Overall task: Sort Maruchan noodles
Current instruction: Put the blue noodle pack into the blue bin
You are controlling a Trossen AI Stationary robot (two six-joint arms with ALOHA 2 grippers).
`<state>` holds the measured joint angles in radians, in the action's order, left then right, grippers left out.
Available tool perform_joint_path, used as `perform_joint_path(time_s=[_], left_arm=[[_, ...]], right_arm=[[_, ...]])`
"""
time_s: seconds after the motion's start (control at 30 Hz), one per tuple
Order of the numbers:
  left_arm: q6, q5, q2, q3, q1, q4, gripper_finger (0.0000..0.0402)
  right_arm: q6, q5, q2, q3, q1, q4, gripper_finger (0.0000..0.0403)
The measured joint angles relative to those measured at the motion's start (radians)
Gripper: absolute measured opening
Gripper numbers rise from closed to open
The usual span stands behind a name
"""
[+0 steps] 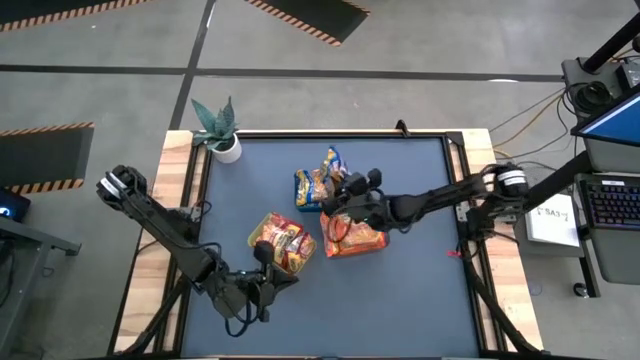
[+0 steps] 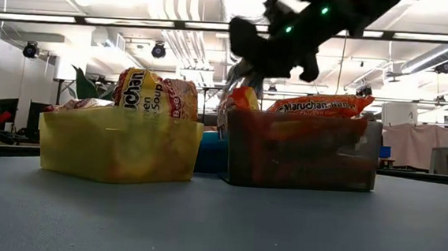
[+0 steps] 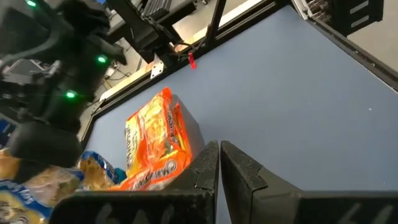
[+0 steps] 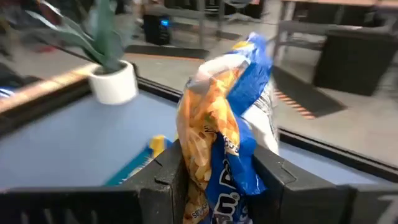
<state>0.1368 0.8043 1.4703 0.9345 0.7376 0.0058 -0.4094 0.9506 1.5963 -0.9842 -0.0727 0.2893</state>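
Note:
My right gripper (image 1: 347, 186) hangs over the middle of the table, above the blue tray (image 1: 303, 190), shut on a blue-and-yellow Maruchan packet (image 4: 227, 118). A black tray (image 1: 356, 243) holds orange packets (image 2: 320, 106). The yellow tray (image 2: 118, 148) holds red-orange packets (image 1: 282, 240). My left gripper (image 3: 219, 163) is shut and holds nothing; it hovers at the near side of the yellow tray. My right gripper pinches the blue-and-yellow packet's lower part (image 4: 214, 180) between its two fingers (image 4: 281, 177). The fingers come nearly level from the table's right. The crumpled packet sticks out beyond the fingertips, lifted clear of the table.
A small potted plant (image 1: 222, 135) stands at the far left corner of the blue mat. The near half and the right side of the mat (image 1: 420, 300) are bare. Wooden rails edge the table on both sides.

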Motion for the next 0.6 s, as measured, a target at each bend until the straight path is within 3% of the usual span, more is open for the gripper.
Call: perform_joint_path(time_s=[0.17,0.43,0.6], left_arm=[[-0.022,0.001,-0.077,-0.103,-0.004,0.091,0.0],[-0.015,0.0,-0.2,-0.252,-0.005,0.275,0.0],[-0.015,-0.001,-0.229,-0.275,-0.005,0.305,0.0]], right_arm=[[-0.036,0.114,0.111,-0.105,-0.001,-0.131,0.0113],[-0.29,0.207,0.256,-0.325,0.004,-0.616,0.0112],[-0.287,0.227,0.341,-0.411,0.005,-0.644,0.0112]])
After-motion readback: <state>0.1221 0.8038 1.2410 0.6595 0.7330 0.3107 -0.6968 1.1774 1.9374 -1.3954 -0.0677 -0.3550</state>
